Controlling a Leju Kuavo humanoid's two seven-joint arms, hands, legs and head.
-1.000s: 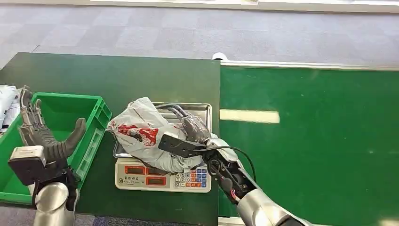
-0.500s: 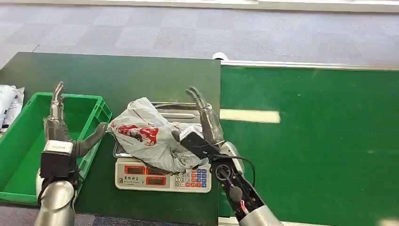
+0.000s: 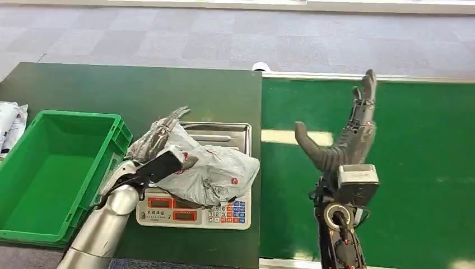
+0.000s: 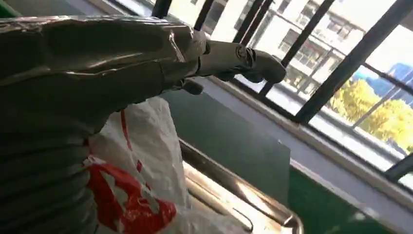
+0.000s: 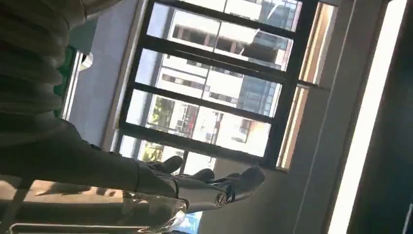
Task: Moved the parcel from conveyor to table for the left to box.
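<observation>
The parcel (image 3: 208, 175), a grey plastic bag with red print, lies on the steel tray (image 3: 224, 130) of a weighing scale (image 3: 193, 214) on the dark table. My left hand (image 3: 158, 144) lies against the parcel's left end, fingers stretched over its top and the thumb low at its side. In the left wrist view the fingers (image 4: 243, 56) reach out straight above the parcel (image 4: 141, 161) and the tray (image 4: 229, 195). My right hand (image 3: 346, 147) stands raised over the green conveyor (image 3: 403, 168), fingers spread and holding nothing; its fingers (image 5: 234, 183) point toward windows.
A green crate (image 3: 78, 116) stands on the table left of the scale, with nothing inside. White bagged parcels (image 3: 8, 124) lie at the far left edge. The conveyor's rail (image 3: 313, 75) borders grey floor beyond.
My right hand let go of the parcel and swung right and up over the conveyor. My left hand moved from above the crate onto the parcel's left end. The parcel shifted slightly right.
</observation>
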